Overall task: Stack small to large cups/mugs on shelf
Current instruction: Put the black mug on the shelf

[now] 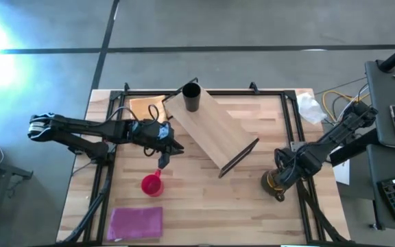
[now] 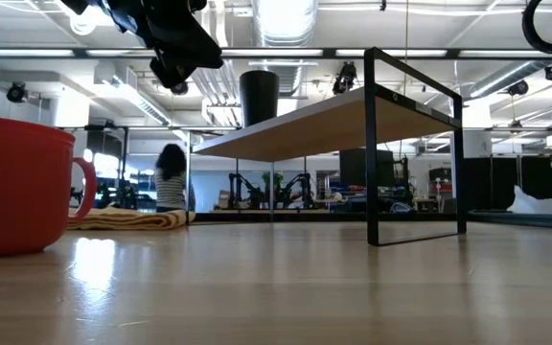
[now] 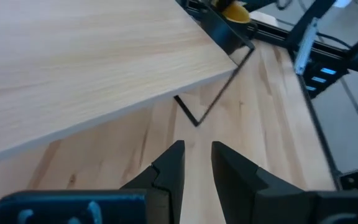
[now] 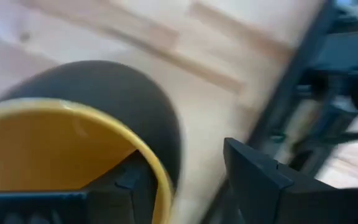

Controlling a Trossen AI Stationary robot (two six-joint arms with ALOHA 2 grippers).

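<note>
A narrow black cup point(image 1: 191, 97) stands upright on the far end of the light-wood shelf point(image 1: 214, 130); it also shows in the low view point(image 2: 259, 98). A red mug point(image 1: 151, 184) stands on the table near the purple mat, and shows large in the low view point(image 2: 17, 182). My left gripper point(image 1: 166, 149) hangs open and empty above the table between the red mug and the shelf point(image 3: 73, 56). My right gripper point(image 1: 278, 180) is open at the dark mug with the yellow inside point(image 4: 61, 143), which stands at the table's right point(image 1: 273, 185). My right gripper comes at the dark mug from above. One finger point(image 4: 126, 180) is inside it beside the yellow rim point(image 4: 157, 177). The other finger point(image 4: 260, 177) stands outside, apart from the dark wall. I cannot tell whether the inner finger touches the wall.
A purple mat point(image 1: 136, 223) lies at the near left. An orange-tan cloth point(image 1: 142, 106) lies at the far left beside the shelf. Dark metal frame rails point(image 1: 293, 123) run along the table's sides. White crumpled paper point(image 1: 312, 108) and cables lie at the far right. A person point(image 2: 171, 177) shows in the room behind.
</note>
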